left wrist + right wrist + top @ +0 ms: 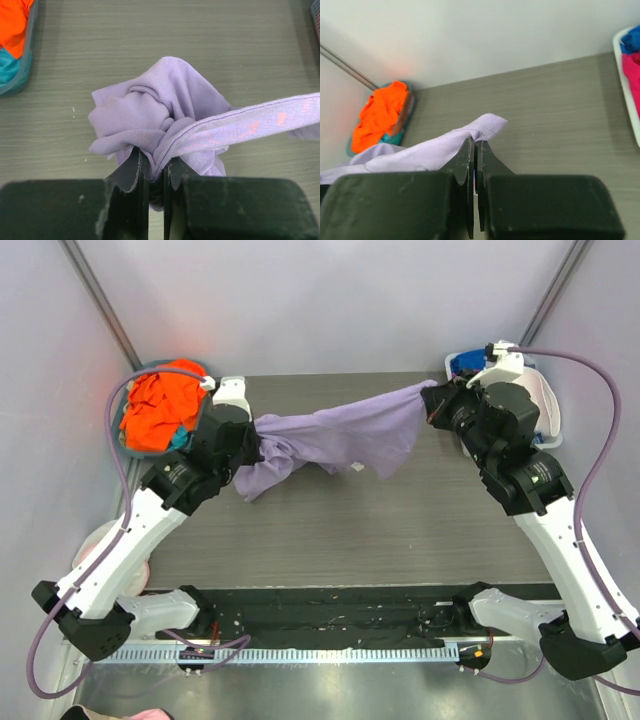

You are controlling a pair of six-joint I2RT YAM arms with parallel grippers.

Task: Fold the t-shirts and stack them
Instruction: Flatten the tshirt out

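Note:
A lavender t-shirt (345, 435) hangs stretched between my two grippers above the table's far half. My left gripper (256, 443) is shut on its bunched left end; in the left wrist view the cloth (150, 115) balls up in front of the jaws (156, 165) and a hem band runs off to the right. My right gripper (436, 400) is shut on the shirt's right tip (487, 126), which pokes out past the closed fingers (476, 147). An orange t-shirt (160, 405) lies over a teal one (178, 440) in a basket at the far left.
A teal-rimmed basket (152, 368) holds the orange and teal shirts; it also shows in the right wrist view (402, 125). A white bin (545, 405) at the far right holds blue and pink cloth (632, 60). The grey table (350, 530) lies under the shirt. White walls close in at the back.

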